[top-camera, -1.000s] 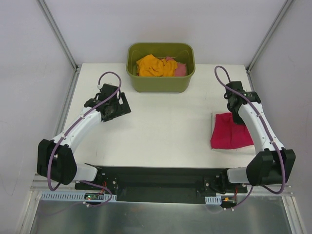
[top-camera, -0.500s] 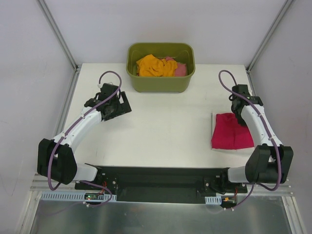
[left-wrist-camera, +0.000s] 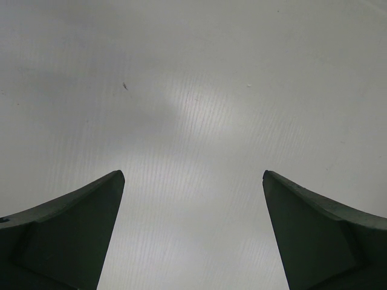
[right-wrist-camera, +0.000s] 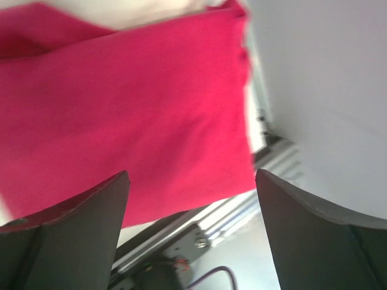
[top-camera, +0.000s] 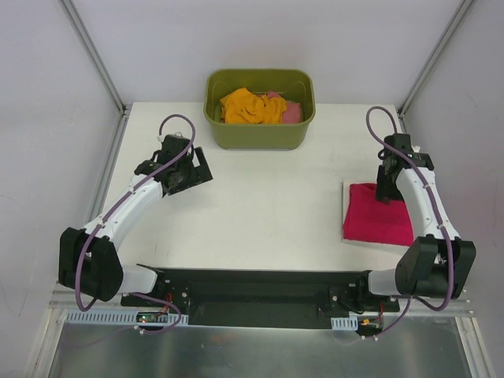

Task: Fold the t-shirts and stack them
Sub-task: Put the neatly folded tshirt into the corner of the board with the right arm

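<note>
Right gripper (top-camera: 387, 190), well right of tub (top-camera: 260, 138), spread, empty, over folded crimson t-shirt (top-camera: 376, 217): if you lift carelessly, finger can snag cloth, undo fold. Left gripper (top-camera: 186, 178) spread, empty.

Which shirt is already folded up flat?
The crimson-pink cloth t-shirt, lying flat at the right of the white table. The orange cloth t-shirt and the salmon-pink one are crumpled in the olive-green plastic tub.

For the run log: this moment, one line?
left claw open over table | right claw open above folded red shirt | orange shirt, pink shirt in tub
</note>
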Robot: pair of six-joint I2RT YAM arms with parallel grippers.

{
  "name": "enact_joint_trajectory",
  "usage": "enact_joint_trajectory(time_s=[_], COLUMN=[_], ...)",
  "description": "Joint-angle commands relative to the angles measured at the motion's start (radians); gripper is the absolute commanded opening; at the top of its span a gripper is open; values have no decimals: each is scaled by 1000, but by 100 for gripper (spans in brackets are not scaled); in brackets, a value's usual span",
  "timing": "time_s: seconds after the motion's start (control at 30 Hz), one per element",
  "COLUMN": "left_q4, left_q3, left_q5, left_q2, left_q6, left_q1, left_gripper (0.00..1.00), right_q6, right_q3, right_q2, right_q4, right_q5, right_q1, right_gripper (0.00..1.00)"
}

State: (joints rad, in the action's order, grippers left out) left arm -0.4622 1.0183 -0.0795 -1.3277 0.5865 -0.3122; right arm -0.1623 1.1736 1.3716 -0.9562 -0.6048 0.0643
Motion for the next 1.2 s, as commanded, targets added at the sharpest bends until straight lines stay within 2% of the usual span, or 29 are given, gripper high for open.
enact_joint_trajectory(time_s=[0.0,0.17,0.2,0.33,0.57,0.77,0.9,1.03,1.13,1.17], left_q4=[13,13,13,11,11,10,10,10,8,8], left_q3=[-3,-1,-6,-17,-32,-49,-40,-34,-30,-30], left_q5=[12,18,15,0,-9,-34,-39,-52,-60,-62], left_q2=[39,53,58,82,116,134,147,157,171,179], left_q6=[-1,-1,1,4,10,9,-1,-4,-2,-2], left_q1=[9,9,9,10,10,10,10,10,10,10], left_gripper=[99,99,99,99,99,99,99,99,99,99], right_q6=[53,87,87,73,52,3,-26,-40,-45,-60], right_q3=[21,-9,-9,-19,-31,-9,-17,-23,-46,-60], right_q2=[-81,-20,-5,75,228,288,210,28,-122,-159], right_q4=[35,82,85,132,282,344,346,326,332,355], right_q5=[299,307,309,329,473,473,465,464,511,578], right_q1=[2,2,2,0,0,0,0,0,0,0], right_gripper=[89,100,97,97,97,97,97,97,97,97])
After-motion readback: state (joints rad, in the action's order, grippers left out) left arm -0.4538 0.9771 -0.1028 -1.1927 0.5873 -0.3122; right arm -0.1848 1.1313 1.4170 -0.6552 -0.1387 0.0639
